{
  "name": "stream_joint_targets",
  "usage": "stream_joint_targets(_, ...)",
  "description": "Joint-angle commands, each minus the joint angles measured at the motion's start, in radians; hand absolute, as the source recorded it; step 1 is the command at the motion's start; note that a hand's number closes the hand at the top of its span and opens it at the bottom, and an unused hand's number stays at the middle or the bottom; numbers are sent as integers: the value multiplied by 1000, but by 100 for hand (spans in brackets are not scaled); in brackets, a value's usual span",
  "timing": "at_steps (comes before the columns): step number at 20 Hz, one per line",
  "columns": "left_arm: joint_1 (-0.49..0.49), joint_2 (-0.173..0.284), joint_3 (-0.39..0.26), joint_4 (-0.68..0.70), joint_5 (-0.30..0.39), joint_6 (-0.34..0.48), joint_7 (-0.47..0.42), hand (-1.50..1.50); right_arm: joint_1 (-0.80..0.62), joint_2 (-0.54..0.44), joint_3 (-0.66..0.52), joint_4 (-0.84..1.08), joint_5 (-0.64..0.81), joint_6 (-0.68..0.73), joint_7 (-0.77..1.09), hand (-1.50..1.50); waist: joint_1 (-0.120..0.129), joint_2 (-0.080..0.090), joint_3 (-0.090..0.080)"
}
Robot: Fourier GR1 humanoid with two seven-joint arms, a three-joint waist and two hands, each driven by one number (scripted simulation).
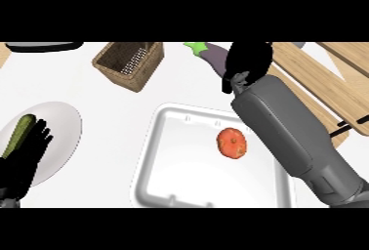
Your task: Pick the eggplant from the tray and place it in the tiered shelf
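A dark purple eggplant [208, 52] with a green stem is held up at the top of the head view, left of the wooden tiered shelf [317, 83]. My right hand [247, 62] is curled round the eggplant's right end and hides part of it. The white tray [173, 161] lies below in the middle, with a red-orange tomato [232, 143] still in it. My left hand [25, 151] rests at the lower left with straight fingers, over a plate.
A wicker basket [128, 64] stands at the top, left of the eggplant. A white plate [61, 129] at the left carries a green zucchini [18, 134]. A dark-rimmed dish [43, 46] shows at the top left corner.
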Motion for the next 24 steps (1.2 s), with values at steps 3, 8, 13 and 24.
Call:
stream_joint_targets(3, -3, 12, 10, -2, 1, -9, -4, 0, -22, 35, -143, -177, 83, -208, 244, 150, 11, -4, -4)
stream_joint_targets(8, 6, 3, -1, -14, -4, -9, 4, 0, -3, 80, -200, -373, 183, -247, 296, 150, 5, -8, -4)
stream_joint_targets(13, -6, -37, -30, -12, -43, 32, -1, 0, -11, 100, -222, -537, 328, -160, 336, 150, 14, 1, -5)
stream_joint_targets(24, -13, -48, -37, -22, -46, 23, 12, 0, -151, 109, -340, -585, 591, 87, 304, 150, 41, 7, -8)
